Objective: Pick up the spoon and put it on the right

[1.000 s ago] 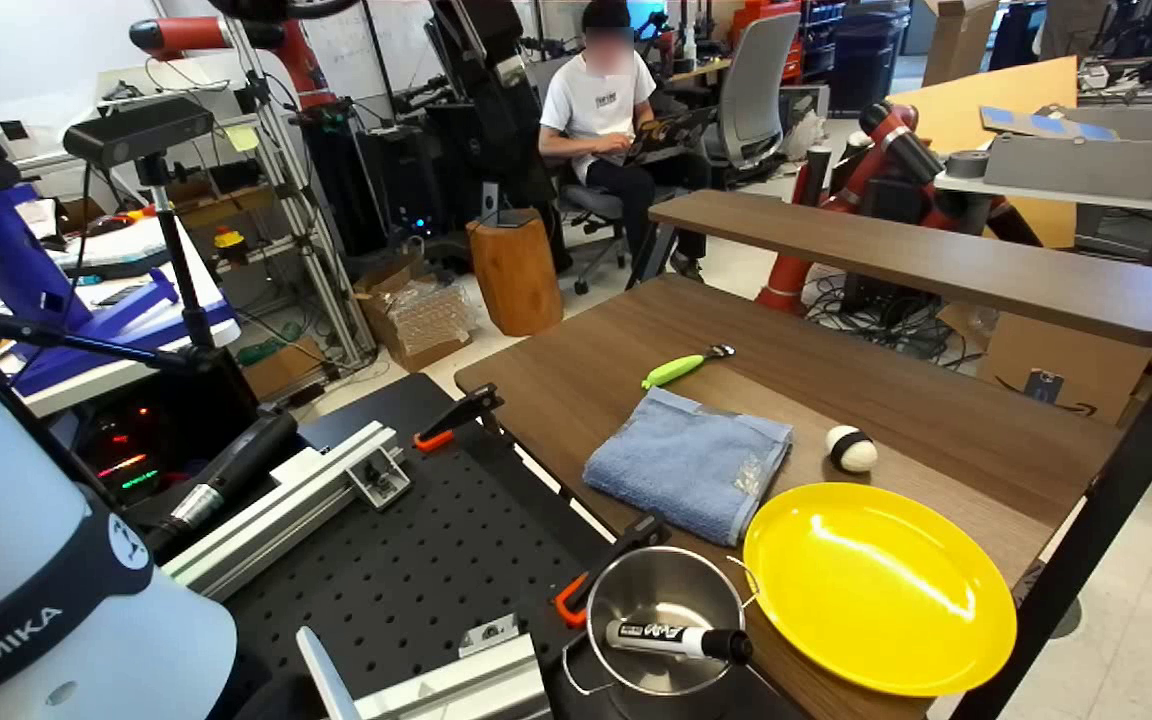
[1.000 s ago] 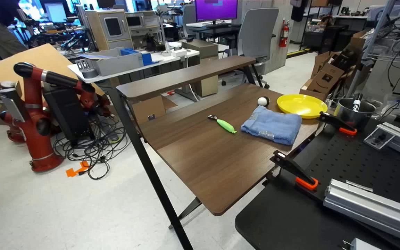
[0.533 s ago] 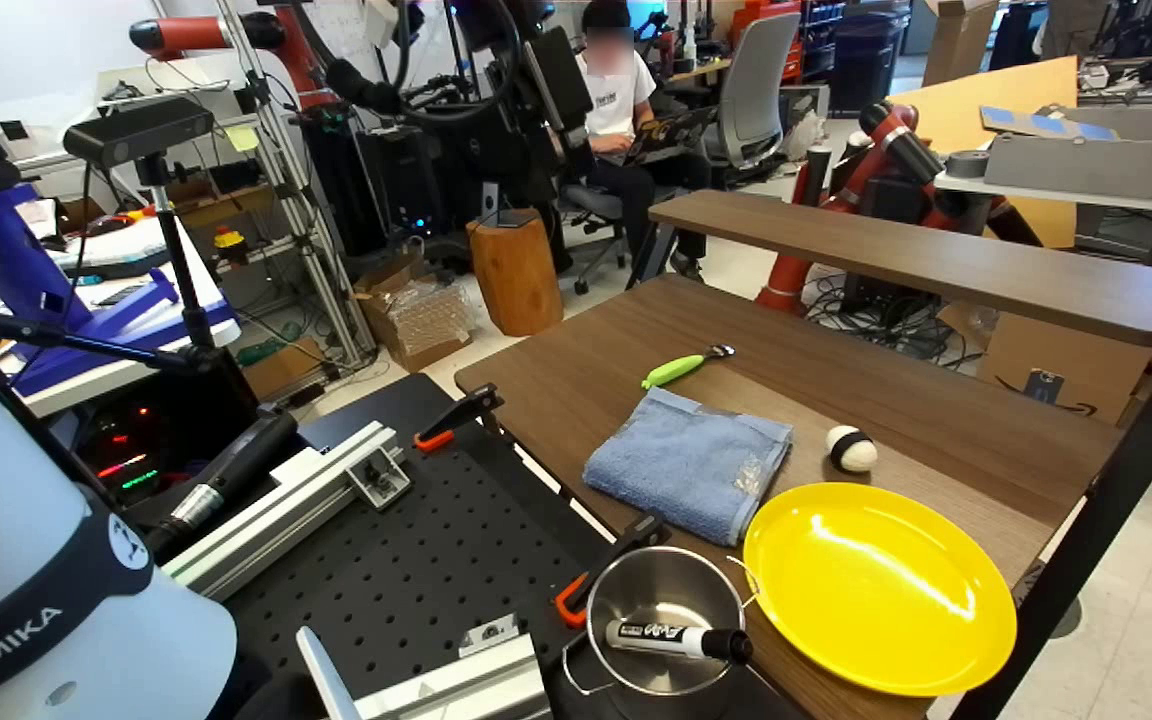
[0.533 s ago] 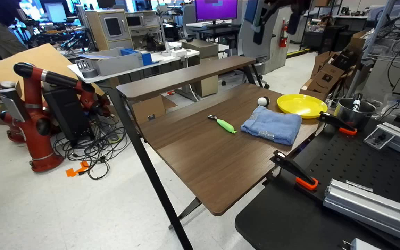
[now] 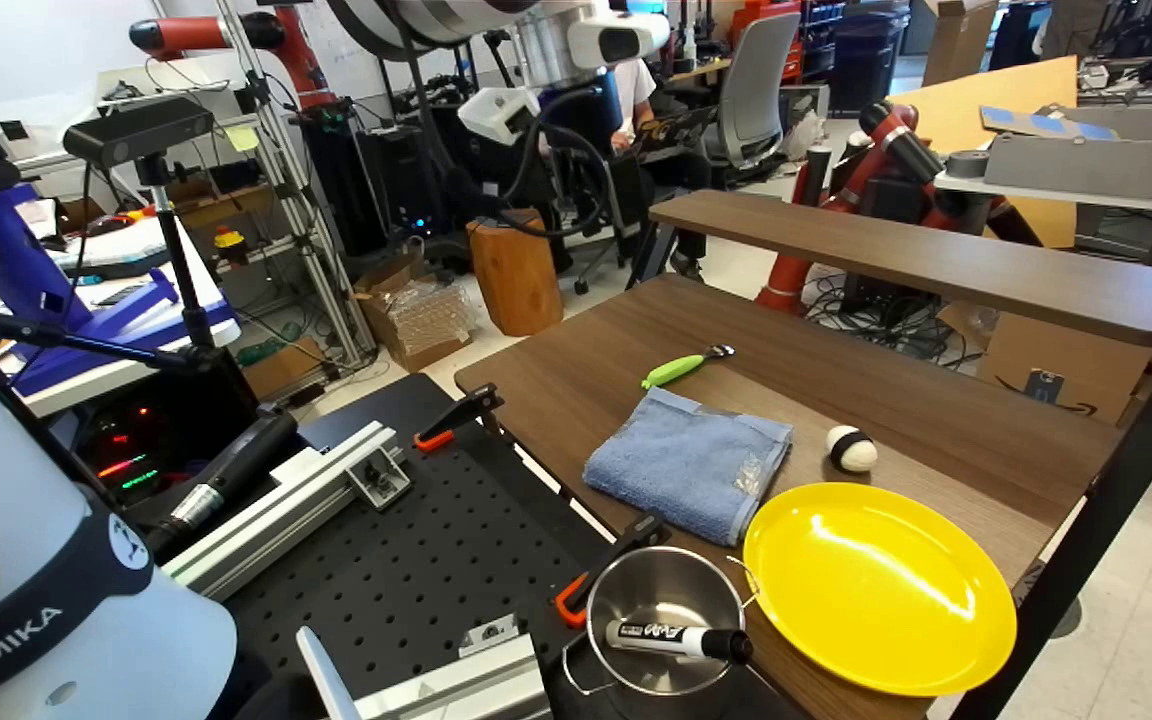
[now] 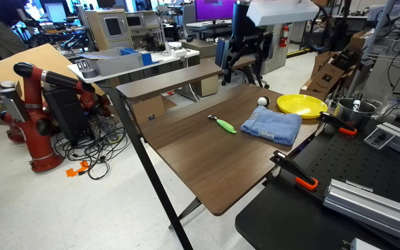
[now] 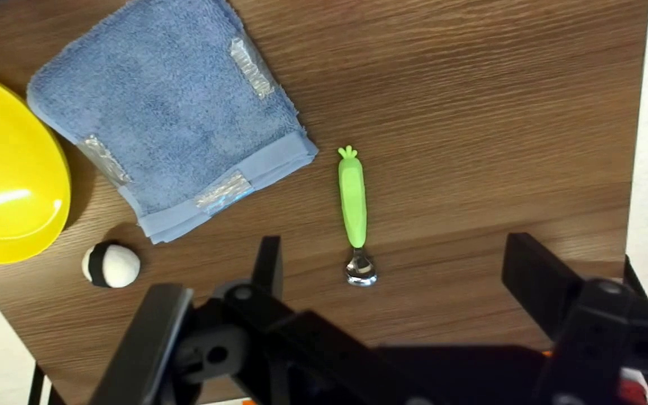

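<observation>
The spoon has a lime-green handle and a small metal bowl. It lies flat on the brown table in both exterior views (image 5: 678, 371) (image 6: 225, 125). In the wrist view the spoon (image 7: 352, 202) stands upright in the picture, handle at the top, bowl at the bottom. My gripper (image 7: 395, 237) is open and empty, its two dark fingers wide apart. In the wrist view the spoon's bowl shows between the fingers, nearer the left one. In an exterior view the gripper (image 6: 243, 74) hangs high above the table, well clear of the spoon.
A folded blue cloth (image 7: 172, 101) lies beside the spoon's handle end. A white ball with a black band (image 5: 851, 450) and a yellow plate (image 5: 881, 590) lie further along. A metal pot (image 5: 666, 620) holds a marker. A raised shelf (image 6: 186, 74) runs along the table's edge.
The arm has swung into one exterior view and come lower in the other, and the gripper has come in over the table from the top of the picture. The spoon, cloth, ball and plate have not moved.
</observation>
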